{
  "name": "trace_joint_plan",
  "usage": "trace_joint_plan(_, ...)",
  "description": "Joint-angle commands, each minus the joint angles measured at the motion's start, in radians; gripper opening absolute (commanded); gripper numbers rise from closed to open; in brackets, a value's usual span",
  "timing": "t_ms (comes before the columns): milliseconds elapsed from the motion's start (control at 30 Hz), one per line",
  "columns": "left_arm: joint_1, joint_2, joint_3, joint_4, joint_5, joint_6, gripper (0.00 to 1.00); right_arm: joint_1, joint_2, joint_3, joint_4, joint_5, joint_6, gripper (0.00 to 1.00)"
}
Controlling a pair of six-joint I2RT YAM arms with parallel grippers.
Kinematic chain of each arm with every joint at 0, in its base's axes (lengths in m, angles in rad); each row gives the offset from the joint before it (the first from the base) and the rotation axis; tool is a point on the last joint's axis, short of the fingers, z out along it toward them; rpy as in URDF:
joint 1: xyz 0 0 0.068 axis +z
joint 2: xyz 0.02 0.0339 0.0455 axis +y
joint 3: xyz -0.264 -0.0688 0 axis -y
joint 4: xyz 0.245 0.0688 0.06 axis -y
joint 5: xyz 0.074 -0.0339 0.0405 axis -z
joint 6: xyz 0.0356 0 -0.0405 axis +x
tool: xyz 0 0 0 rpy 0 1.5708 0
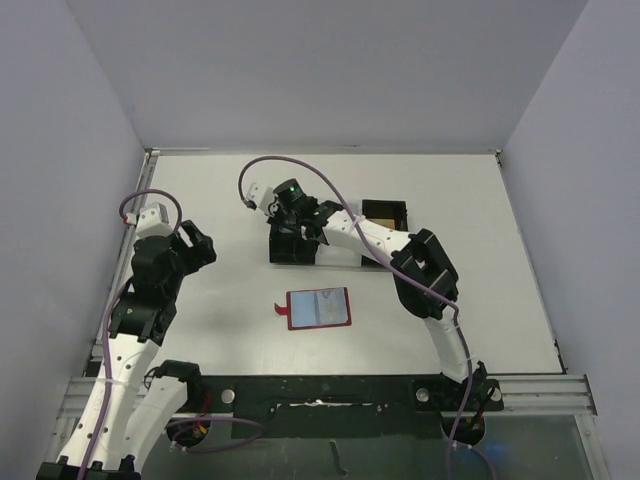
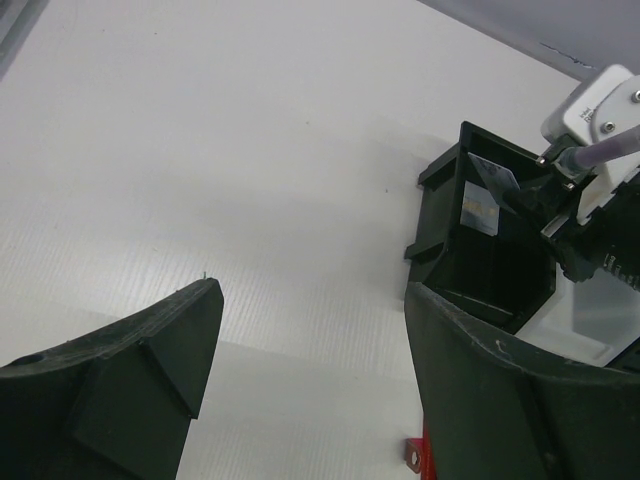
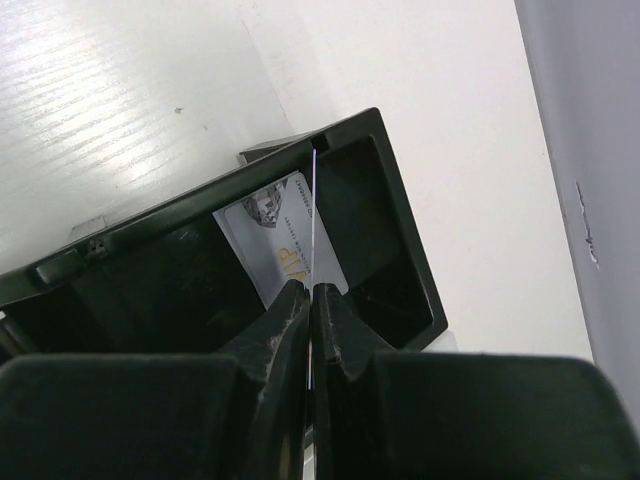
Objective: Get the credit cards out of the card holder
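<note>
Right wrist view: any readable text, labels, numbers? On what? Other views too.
"IP": gold letters on the pale card leaning in the black bin; an earlier letter may be hidden behind the right gripper.
Fine print along that card's upper edge: too small to read.
The edge-on card in the right gripper: no face shows.
Top view, card holder: nothing legible.
Left wrist view: nothing readable.

Left arm point(image 1: 150, 290) folded, black left claw point(image 2: 310, 300) spread wide. Right arm point(image 1: 425, 270) extended forward, right claw point(image 3: 312, 295) pinching thin edge-on plastic card point(image 3: 313, 220).
</note>
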Motion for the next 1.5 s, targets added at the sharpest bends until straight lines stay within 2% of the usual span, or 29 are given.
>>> trace_joint_plan(0,0.009,-0.013,0.006,0.043,-0.001,0.006,0.74,-0.002,0.009,0.073,-0.015,0.021,-0.07,0.01)
trace_joint_plan(733,0.011,-0.017,0.003,0.047,0.009,0.011,0.74,-0.014,0.113,0.09,-0.015,0.087,-0.194,0.04)
trace_joint_plan(900,0.011,-0.019,0.003,0.047,0.009,0.011,0.74,-0.016,0.115,0.08,-0.007,0.094,-0.191,0.09)
trace_joint_plan(1067,0.011,-0.018,0.003,0.047,0.009,0.011,0.74,-0.019,0.119,0.078,-0.009,0.08,-0.175,0.21)
trace_joint_plan(1200,0.011,-0.019,0.002,0.049,0.014,0.011,0.74,-0.024,0.125,0.079,-0.015,0.086,-0.166,0.26)
trace_joint_plan(1467,0.011,-0.019,-0.001,0.05,0.023,0.012,0.74,-0.03,0.135,0.075,-0.017,0.078,-0.155,0.29)
